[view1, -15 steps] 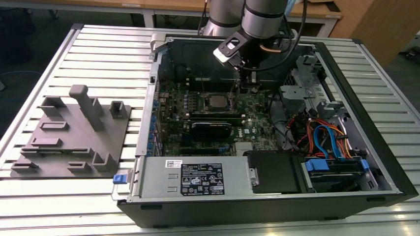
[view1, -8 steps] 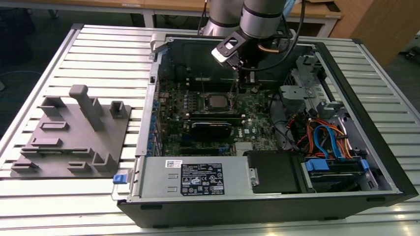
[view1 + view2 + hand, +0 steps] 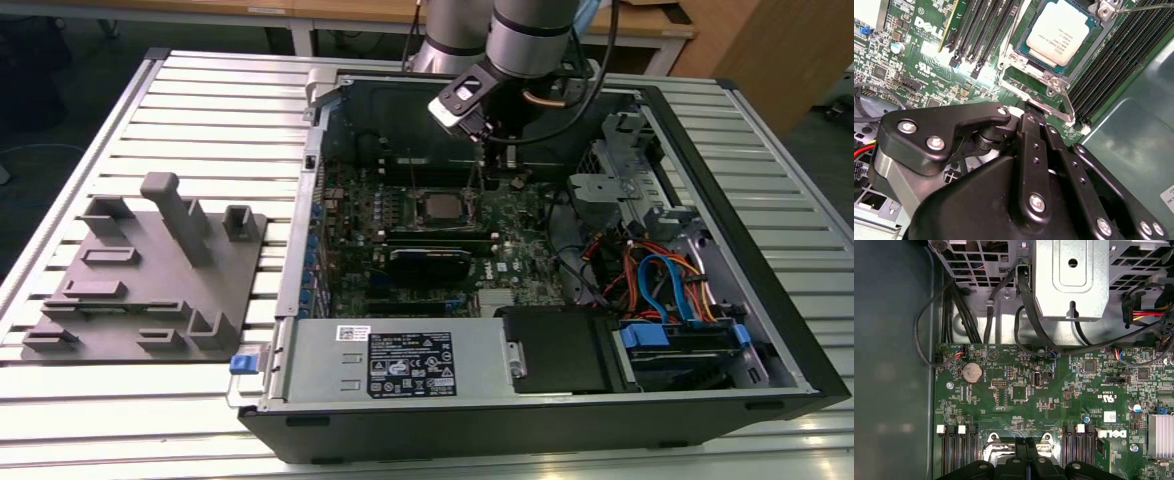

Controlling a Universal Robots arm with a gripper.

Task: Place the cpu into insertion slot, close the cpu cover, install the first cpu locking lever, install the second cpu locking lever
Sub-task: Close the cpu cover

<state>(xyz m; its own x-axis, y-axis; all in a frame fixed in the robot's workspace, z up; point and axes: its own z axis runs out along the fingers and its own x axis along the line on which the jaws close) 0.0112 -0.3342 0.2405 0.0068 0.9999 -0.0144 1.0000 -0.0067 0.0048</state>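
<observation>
**Position.** The cpu (image 3: 1061, 32) lies flat in the insertion slot (image 3: 1022, 50); in the exterior view this is just above the frame's centre. The cpu cover (image 3: 1026, 75) appears to be still raised off the chip. One locking lever (image 3: 1146, 6) stands out past the socket corner, and I cannot tell whether it is latched.

**Gripper.** The gripper (image 3: 1029, 112) has its fingers pressed together with nothing seen between them. The tips are just beside the cover's edge.

**Handling (judgement).** The chip is likely light, rigid and fragile on its underside, so it should be held by its edges only. The lever looks like thin springy wire, slippery for flat pads, and is best taken at its bent end.

**Markings.** There is white print on the motherboard (image 3: 1019, 405) and a label on the power supply (image 3: 387, 365); neither is transcribed here.
</observation>
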